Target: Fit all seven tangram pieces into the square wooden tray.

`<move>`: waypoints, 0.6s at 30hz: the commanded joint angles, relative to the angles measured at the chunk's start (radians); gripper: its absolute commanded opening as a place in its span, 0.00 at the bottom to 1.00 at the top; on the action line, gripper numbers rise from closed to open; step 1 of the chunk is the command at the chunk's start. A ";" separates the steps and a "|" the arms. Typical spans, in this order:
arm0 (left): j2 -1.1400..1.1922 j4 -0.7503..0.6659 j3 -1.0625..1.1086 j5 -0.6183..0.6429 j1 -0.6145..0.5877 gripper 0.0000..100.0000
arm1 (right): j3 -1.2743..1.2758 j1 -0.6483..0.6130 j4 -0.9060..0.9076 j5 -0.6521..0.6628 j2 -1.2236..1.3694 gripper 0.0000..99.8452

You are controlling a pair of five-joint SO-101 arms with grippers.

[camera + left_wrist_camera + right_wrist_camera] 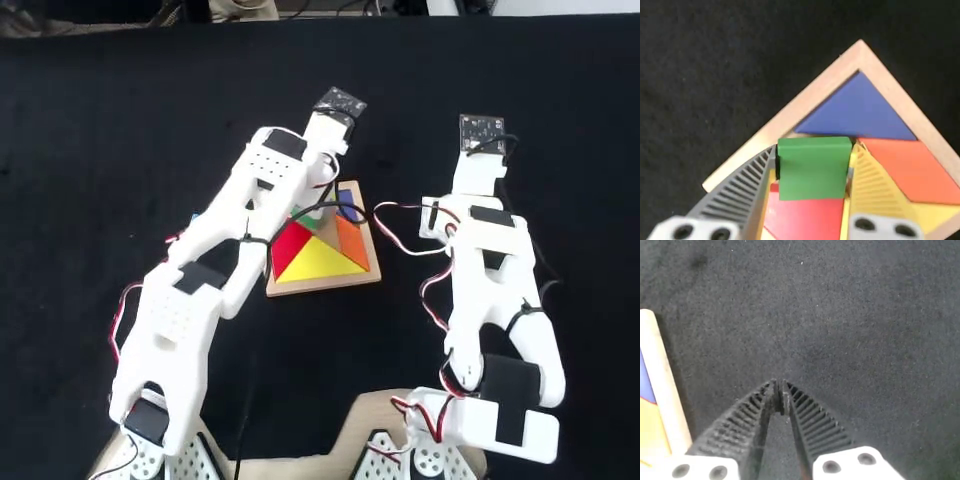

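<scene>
The square wooden tray lies under my left gripper, which is part open around a green square piece. The green piece sits over the tray between the blue triangle and the red triangle. I cannot tell whether it rests flat. An orange piece and a yellow triangle lie beside them. From above, the tray holds red, yellow and orange pieces, with the left arm over its far part. My right gripper is shut and empty above the black cloth.
The tray's rim runs alongside my right gripper, with bare black cloth around it. The right arm stands to the right of the tray. A pale board edge shows at the front between the arm bases.
</scene>
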 commanded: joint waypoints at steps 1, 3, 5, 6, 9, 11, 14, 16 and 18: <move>-0.012 0.060 -0.097 0.006 0.012 0.19 | -0.054 -0.025 -0.015 0.008 -0.004 0.01; -0.012 0.106 -0.130 0.006 0.012 0.19 | -0.054 -0.025 -0.015 0.008 -0.004 0.01; -0.006 0.144 -0.162 0.006 0.013 0.23 | -0.054 -0.025 -0.015 0.008 -0.004 0.01; -0.003 0.161 -0.174 0.006 0.013 0.24 | -0.054 -0.025 -0.015 0.008 -0.004 0.01; -0.003 0.178 -0.179 0.005 0.018 0.25 | -0.054 -0.025 -0.015 0.008 -0.004 0.01; -0.003 0.180 -0.176 -0.002 0.030 0.25 | -0.053 -0.025 -0.015 0.008 -0.004 0.01; -0.002 0.178 -0.165 -0.023 0.044 0.25 | -0.053 -0.025 -0.015 0.008 -0.004 0.01; -0.002 0.175 -0.163 -0.026 0.045 0.25 | -0.053 -0.025 -0.015 0.008 -0.004 0.01; -0.002 0.172 -0.171 -0.028 0.042 0.25 | -0.053 -0.025 -0.015 0.008 -0.004 0.01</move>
